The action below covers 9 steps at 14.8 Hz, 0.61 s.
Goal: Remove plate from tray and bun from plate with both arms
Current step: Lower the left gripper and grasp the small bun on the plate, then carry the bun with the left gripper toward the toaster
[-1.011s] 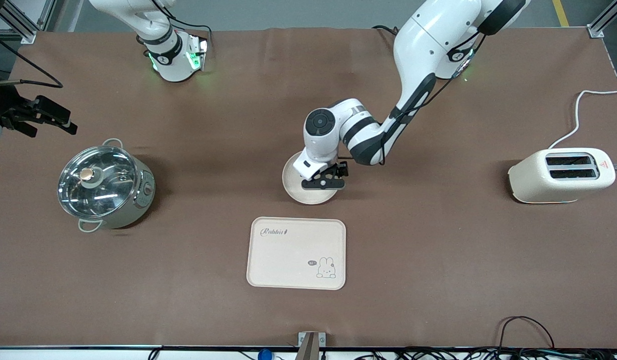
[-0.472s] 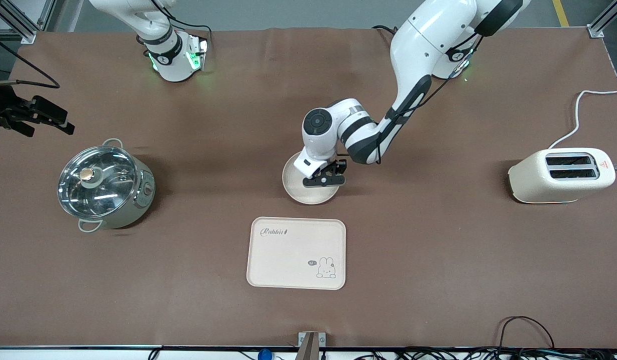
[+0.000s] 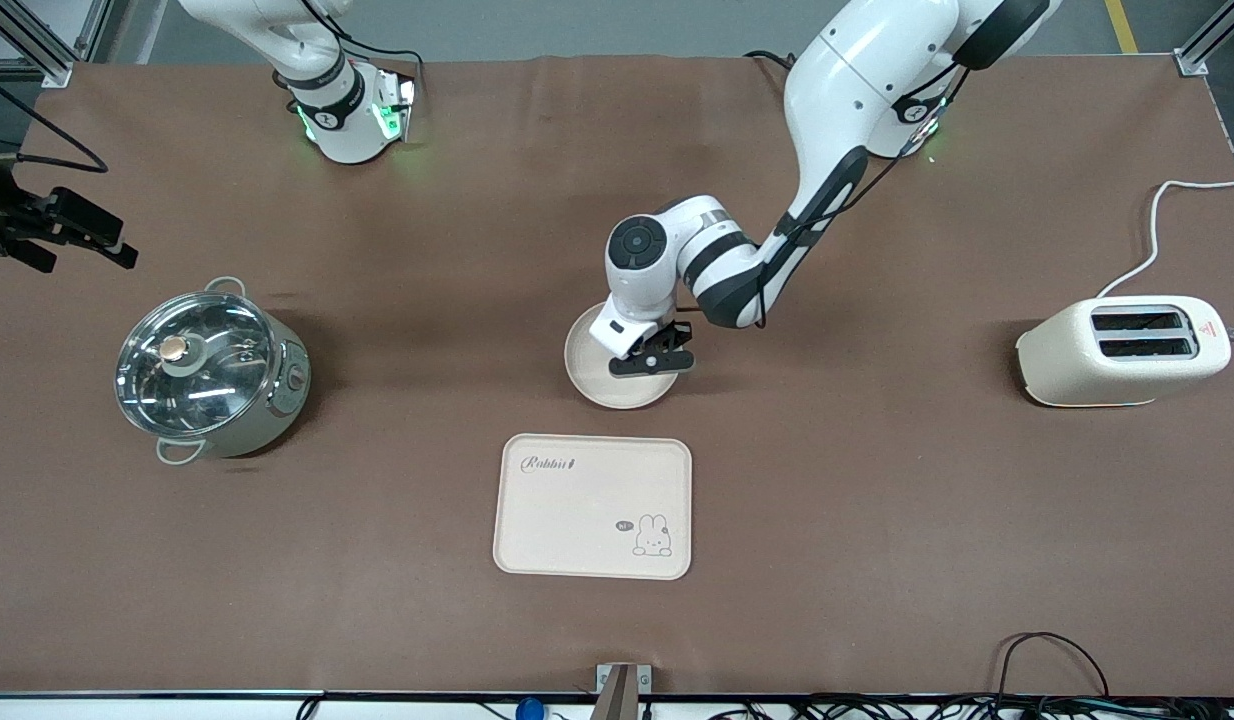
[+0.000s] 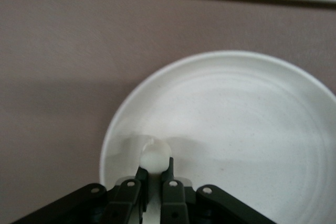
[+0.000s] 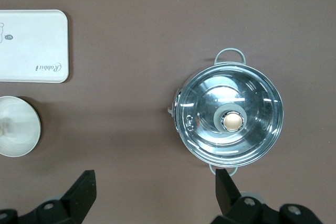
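At frame centre, the left gripper (image 3: 645,362) is pinching the bun (image 4: 155,156) over the plate (image 3: 589,372); at the upper left edge, the right gripper (image 3: 47,232) is waiting, spread wide.

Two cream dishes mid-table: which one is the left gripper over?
The round plate, not the rectangular rabbit tray nearer the front camera. The left gripper is shut on the bun over it.

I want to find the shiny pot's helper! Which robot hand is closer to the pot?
The right gripper is open above the table beside the pot. The left gripper is over the plate, mid-table.

Matt speckled plate (image 4: 252,129) (ceramic-looking), shiny metal pot (image 3: 209,368).
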Each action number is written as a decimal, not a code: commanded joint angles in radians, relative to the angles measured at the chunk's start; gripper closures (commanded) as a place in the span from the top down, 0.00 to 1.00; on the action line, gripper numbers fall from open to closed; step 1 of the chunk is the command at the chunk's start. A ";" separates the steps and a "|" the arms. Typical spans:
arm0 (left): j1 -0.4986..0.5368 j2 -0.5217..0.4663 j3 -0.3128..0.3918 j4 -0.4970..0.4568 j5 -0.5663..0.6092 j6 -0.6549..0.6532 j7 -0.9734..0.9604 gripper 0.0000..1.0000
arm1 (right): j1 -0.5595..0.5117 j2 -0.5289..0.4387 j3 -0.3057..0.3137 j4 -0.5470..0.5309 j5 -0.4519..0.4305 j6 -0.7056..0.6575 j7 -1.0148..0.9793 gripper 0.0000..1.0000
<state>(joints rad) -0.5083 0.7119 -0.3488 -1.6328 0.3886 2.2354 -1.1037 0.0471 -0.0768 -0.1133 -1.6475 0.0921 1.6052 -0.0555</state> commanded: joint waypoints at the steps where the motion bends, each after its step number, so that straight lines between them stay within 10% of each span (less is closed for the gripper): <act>1: 0.077 -0.097 -0.009 0.008 -0.025 -0.117 0.080 0.00 | -0.004 -0.012 0.014 0.017 -0.012 -0.002 -0.009 1.00; 9: 0.476 -0.144 -0.016 -0.002 -0.085 -0.149 0.655 0.05 | -0.001 -0.009 0.018 0.034 -0.012 -0.004 -0.007 1.00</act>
<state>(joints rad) -0.0845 0.5529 -0.3506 -1.6144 0.3133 2.0626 -0.5129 0.0481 -0.0768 -0.1010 -1.6243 0.0922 1.6064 -0.0559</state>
